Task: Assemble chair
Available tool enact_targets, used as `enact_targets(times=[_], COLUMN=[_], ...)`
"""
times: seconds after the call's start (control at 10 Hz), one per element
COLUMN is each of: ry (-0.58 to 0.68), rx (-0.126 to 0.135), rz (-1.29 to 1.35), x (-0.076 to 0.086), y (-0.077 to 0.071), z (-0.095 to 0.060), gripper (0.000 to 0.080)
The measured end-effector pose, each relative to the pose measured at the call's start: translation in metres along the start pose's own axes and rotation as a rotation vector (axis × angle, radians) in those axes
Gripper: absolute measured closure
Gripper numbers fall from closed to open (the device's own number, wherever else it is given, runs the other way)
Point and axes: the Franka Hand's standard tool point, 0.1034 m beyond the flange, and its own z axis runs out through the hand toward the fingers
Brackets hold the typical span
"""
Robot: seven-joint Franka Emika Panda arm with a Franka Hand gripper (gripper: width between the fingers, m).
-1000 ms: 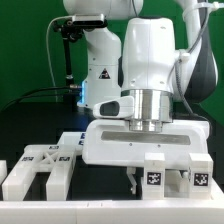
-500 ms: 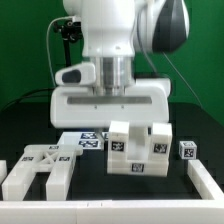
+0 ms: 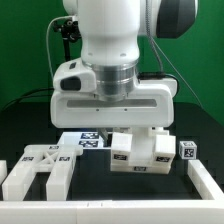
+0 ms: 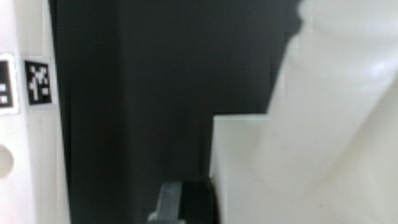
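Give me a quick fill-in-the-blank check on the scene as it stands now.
The tabletop is ___ in colour.
The small tagged cube lies to the exterior view's ___ of the blocky chair part.
The slotted chair part lies at the exterior view's ___ edge.
Missing words: black, right, left.
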Motion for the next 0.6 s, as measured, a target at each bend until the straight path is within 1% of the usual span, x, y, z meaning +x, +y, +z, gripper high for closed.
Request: enact_targets(times=[0.1,0.2,0.3,0.4,0.5,0.6], ry=[-0.113,-0.19,-0.248,-0.293,-0.269,-0.268], rx=[0.008,0.01,-0.004,-0.004,-0.008,-0.008], rz=[0.009,0.015,0.018,0.02,0.02,0.02], x=[0.001,0.008,0.011,0.011,0.016,0.016], y=[0.008,0.01,0.009,0.01,0.012,0.012], z=[-0.01,-0.014,-0.011,-0.008,-0.008,-0.009], gripper=[0.0763,0.0763,0.0763,0.0763,0.0763,0.0763])
